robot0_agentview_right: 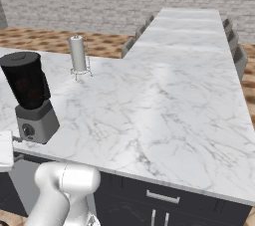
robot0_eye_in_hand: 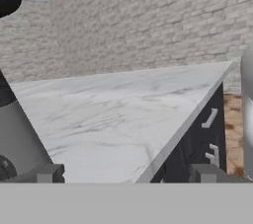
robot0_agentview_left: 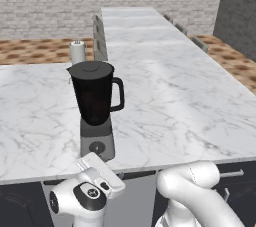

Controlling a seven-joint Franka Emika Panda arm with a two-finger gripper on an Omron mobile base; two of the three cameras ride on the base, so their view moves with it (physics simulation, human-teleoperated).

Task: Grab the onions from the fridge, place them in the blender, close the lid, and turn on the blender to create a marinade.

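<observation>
The long white marble-patterned counter [robot0_agentview_left: 180, 96] carries the dark, near-black tapered blender [robot0_agentview_left: 95, 98], which stands near the front edge on its square grey base. Its round flat black lid [robot0_agentview_left: 90, 67] sits on the jar's rim, so the closing step looks done. The jar's contents are too dark to read. Judging by that, what seems left is turning the round dial [robot0_agentview_left: 96, 147] on the front of the base.

The white arm's claw [robot0_eye_in_hand: 126, 173] sits low at the counter's edge, just in front of the base. In the hand view its two small dark finger tips [robot0_eye_in_hand: 49, 172] stand well apart with nothing between them, so it is spread and empty.

Behind the blender, well apart, a small white cylinder on a wire stand [robot0_agentview_right: 78, 56] is out of the way. Dark cabinet drawers with grey handles [robot0_eye_in_hand: 210, 134] run below the counter. Nothing stands between claw and dial.
</observation>
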